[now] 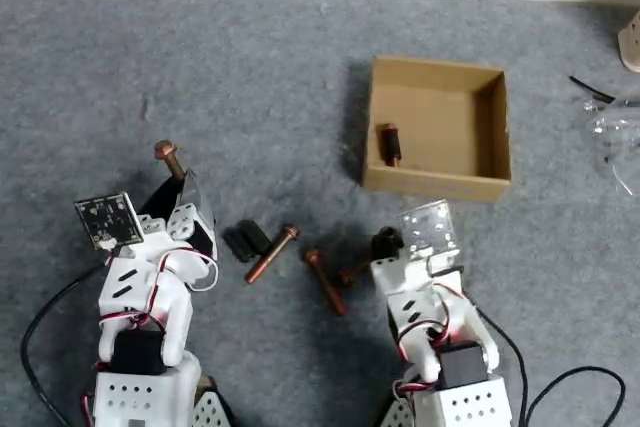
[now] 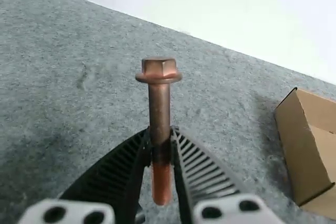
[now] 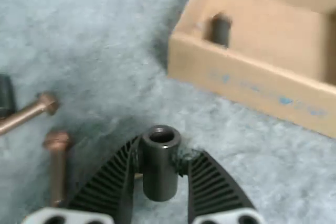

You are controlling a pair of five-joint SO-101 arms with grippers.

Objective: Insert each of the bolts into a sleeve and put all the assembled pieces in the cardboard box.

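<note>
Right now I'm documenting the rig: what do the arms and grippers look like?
The left arm and right arm are white shells with black motors, red-and-white wires and trailing black cables. The left gripper and right gripper have black ribbed fingers. A circuit board sits on the left wrist.

Cardboard box [image 2: 296,150] half out of frame
</note>
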